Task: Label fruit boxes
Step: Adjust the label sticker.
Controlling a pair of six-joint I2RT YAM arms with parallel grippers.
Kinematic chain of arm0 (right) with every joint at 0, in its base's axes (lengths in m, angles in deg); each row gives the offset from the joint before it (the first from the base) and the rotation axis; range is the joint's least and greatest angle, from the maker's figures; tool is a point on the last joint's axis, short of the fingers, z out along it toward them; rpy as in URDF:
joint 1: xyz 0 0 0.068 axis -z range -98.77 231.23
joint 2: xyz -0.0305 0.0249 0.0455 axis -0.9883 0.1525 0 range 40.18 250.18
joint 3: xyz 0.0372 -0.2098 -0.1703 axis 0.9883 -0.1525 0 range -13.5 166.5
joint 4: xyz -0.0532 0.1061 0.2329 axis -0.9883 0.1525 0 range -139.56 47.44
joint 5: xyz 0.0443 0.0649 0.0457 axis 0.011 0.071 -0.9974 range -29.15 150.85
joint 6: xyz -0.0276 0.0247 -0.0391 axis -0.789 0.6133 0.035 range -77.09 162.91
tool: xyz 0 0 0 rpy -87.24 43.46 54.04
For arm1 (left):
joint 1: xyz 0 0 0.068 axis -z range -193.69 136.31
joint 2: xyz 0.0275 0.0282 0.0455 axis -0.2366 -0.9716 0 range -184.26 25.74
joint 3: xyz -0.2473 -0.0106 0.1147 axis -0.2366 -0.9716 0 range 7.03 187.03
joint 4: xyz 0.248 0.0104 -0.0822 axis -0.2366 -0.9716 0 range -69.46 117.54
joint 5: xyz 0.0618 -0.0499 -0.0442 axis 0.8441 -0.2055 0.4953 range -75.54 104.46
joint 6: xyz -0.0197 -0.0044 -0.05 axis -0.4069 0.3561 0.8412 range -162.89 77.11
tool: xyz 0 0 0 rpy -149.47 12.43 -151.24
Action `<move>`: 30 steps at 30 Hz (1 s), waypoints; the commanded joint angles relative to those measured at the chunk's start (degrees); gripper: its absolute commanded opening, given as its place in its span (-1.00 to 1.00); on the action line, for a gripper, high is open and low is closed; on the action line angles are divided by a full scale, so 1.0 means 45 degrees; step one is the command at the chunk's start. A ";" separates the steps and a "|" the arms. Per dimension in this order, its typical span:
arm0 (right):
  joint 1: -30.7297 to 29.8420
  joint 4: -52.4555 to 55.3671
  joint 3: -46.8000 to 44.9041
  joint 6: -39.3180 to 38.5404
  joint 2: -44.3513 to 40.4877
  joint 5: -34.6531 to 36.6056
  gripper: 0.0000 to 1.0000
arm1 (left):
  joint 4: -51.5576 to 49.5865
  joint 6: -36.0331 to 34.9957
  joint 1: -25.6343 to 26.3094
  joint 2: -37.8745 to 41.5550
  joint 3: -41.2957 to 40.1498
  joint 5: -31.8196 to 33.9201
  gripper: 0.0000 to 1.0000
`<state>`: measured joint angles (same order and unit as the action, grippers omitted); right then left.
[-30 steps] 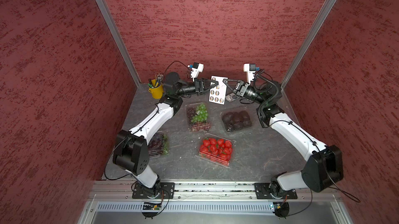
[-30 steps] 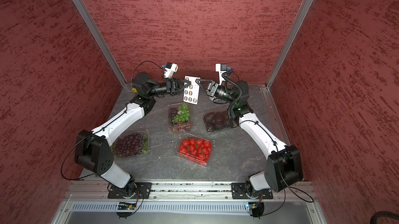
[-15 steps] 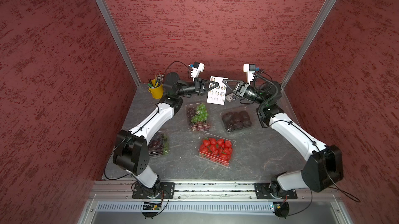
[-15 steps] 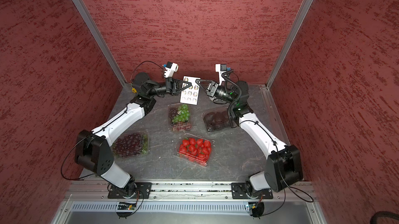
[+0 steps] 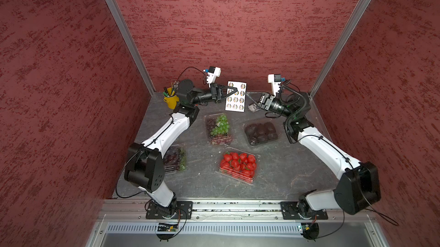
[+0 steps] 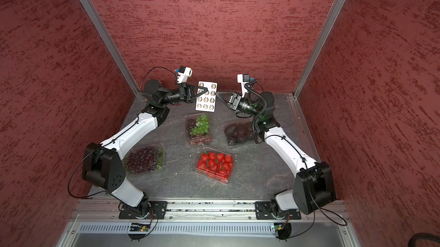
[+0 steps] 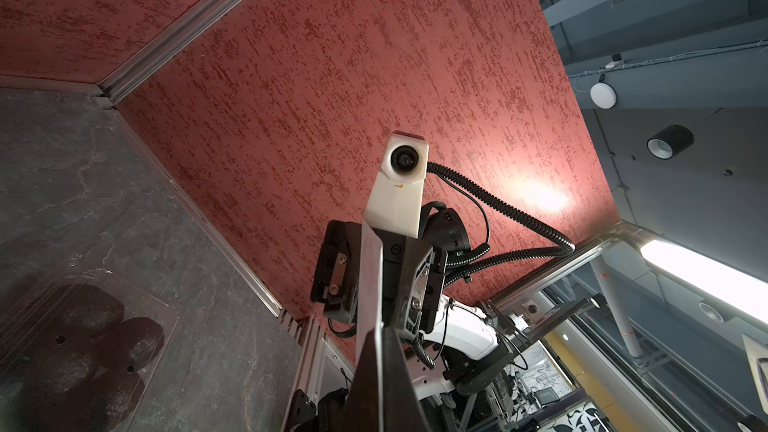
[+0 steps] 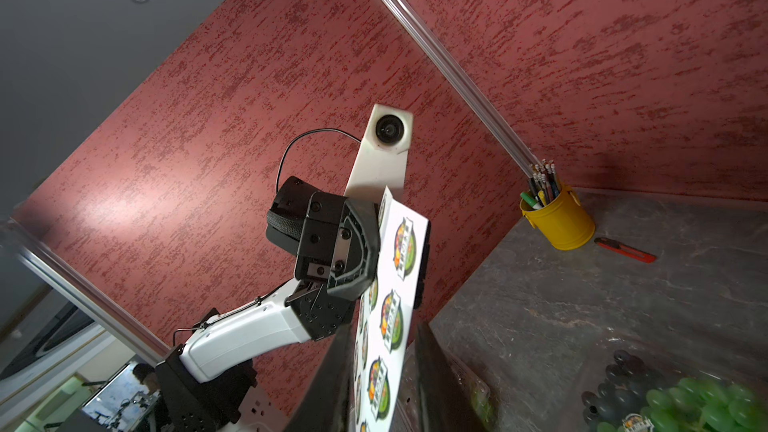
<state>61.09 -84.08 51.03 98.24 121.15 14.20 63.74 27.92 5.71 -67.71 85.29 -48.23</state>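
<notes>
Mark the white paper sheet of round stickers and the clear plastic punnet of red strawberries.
Sticker sheet (image 5: 237,102): in a top view, its middle.
Strawberry punnet (image 5: 238,166): in a top view, lid centre.

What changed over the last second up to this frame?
The left gripper closed on the sticker sheet. The right gripper, which had been holding it, opened its jaws. The sheet shifted slightly toward the left gripper's side. The four fruit boxes stayed put.

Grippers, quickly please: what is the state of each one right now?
Left gripper: closed, holding the white paper sheet of round stickers.
Right gripper: open, jaws slightly apart around that sheet's other edge.
</notes>
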 commanded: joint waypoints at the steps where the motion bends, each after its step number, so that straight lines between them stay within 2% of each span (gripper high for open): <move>1: 0.0038 -0.0511 -0.0046 0.0281 -0.0245 -0.0491 -0.42 | 0.0446 0.0111 0.0156 -0.0303 0.0417 0.0007 -1.00; 8: -0.0035 -0.0573 0.0130 0.0301 -0.0092 -0.0494 -0.49 | 0.0547 0.0165 0.0396 -0.0425 0.0559 0.0003 -1.00; 18: -0.0045 -0.0353 0.0130 0.0144 -0.0155 -0.0394 -1.00 | 0.0675 0.0248 0.0550 -0.0461 0.0651 -0.0090 -1.00; 30: -0.0055 -0.0487 0.0088 0.0222 -0.0195 -0.0472 -1.00 | 0.1282 0.0594 0.1019 -0.0830 0.0832 -0.0245 -1.00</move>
<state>61.09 -84.39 51.03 98.85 121.15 12.99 68.12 30.21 9.08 -70.73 88.05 -48.26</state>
